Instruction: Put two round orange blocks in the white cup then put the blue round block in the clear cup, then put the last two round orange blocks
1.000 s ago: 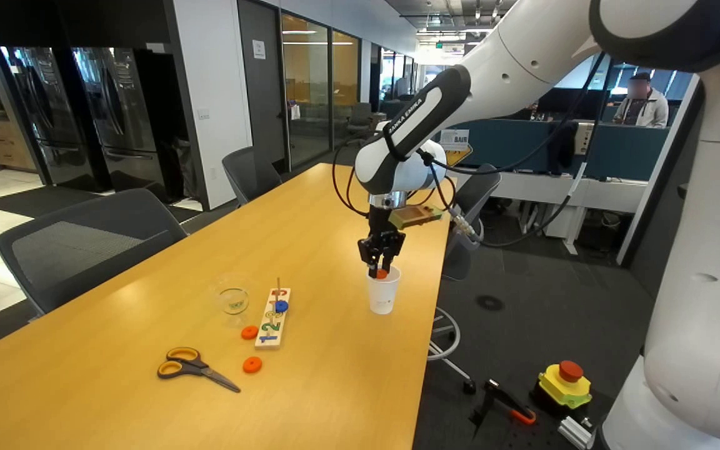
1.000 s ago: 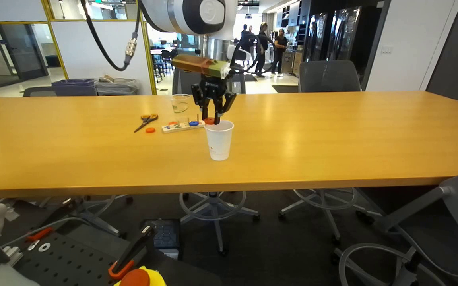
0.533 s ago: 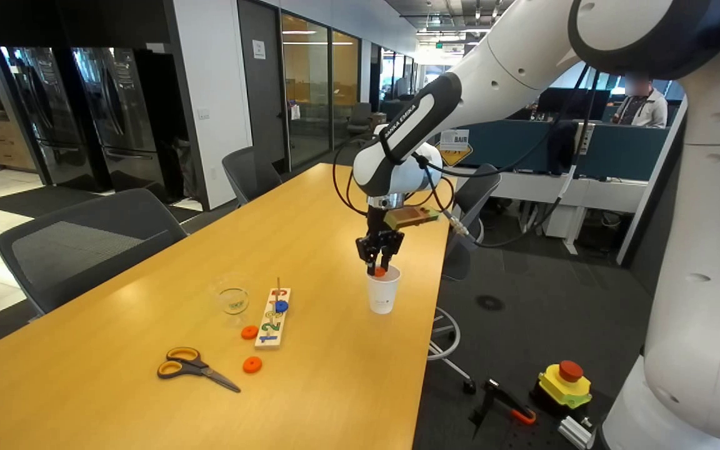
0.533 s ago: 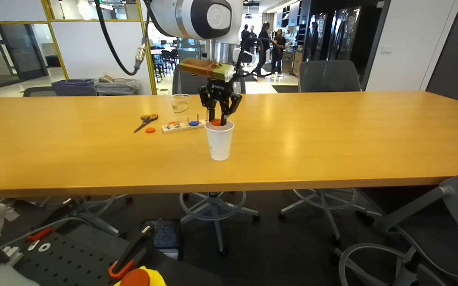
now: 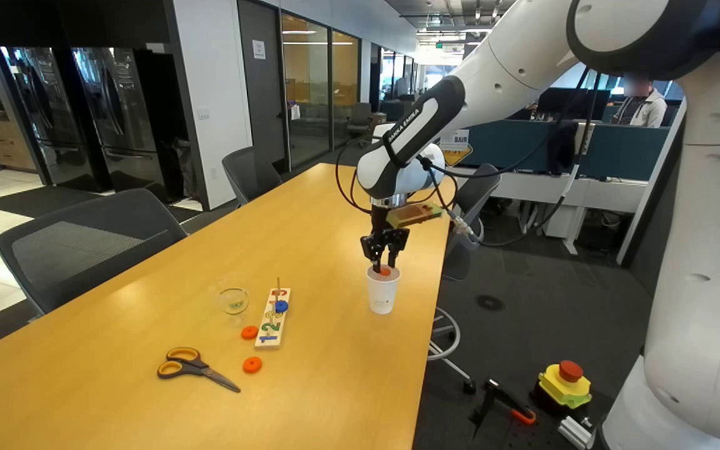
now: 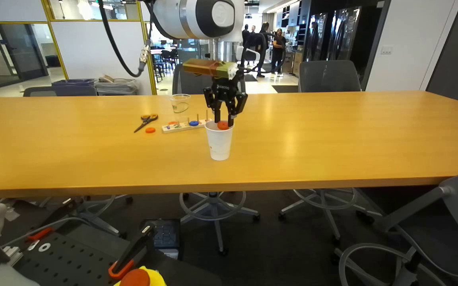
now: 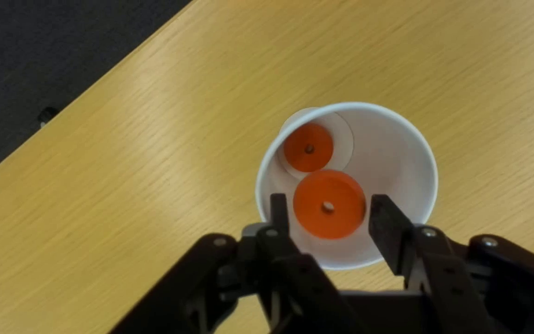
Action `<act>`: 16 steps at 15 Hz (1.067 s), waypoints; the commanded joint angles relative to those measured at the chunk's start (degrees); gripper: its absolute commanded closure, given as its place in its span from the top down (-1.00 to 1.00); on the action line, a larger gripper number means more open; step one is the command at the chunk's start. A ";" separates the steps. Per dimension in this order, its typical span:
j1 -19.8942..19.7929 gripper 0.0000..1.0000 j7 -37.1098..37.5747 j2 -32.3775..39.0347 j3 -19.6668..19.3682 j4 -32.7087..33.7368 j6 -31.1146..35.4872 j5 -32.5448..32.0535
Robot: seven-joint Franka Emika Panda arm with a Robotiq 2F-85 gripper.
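In the wrist view my gripper [image 7: 329, 202] stands open over the white cup [image 7: 415, 162], a narrow gap on each side of a round orange block [image 7: 327, 188] between its fingertips. That block is at the cup's mouth in both exterior views; a second orange block [image 7: 298, 155] lies on the cup's bottom. Two more round orange blocks lie on the table, one [image 5: 249, 332] beside the number board, the other [image 5: 252, 365] nearer the scissors. The blue round block [image 5: 281, 306] sits on the board. Behind it, in an exterior view, is the clear cup [image 6: 180, 104].
The wooden number board [image 5: 269, 334] carries thin upright pegs. Orange-handled scissors [image 5: 192, 367] lie on the table [image 5: 335, 387] near the loose blocks. The white cup stands close to one long table edge. Chairs [image 5: 85, 244] line the far side.
The gripper has shifted from the cup's rim to over its mouth, carrying the orange block. Its fingers have just parted from that block, which was held between them before.
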 commanded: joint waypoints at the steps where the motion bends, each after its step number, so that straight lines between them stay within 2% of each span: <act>1: 0.84 0.65 1.48 -0.66 -0.46 -0.10 0.72 -0.64; 3: 0.98 0.94 1.12 -1.28 -0.25 -0.64 1.00 -0.43; 4: 1.08 1.00 0.79 -1.76 -0.05 -0.93 0.99 -0.14; 7: 1.75 1.00 -0.26 -4.15 1.27 -2.25 1.11 1.77; 11: 3.91 1.00 2.00 -6.64 3.59 -4.12 1.02 6.69; 16: 7.16 1.00 -8.32 -6.86 7.22 -5.40 -2.17 5.15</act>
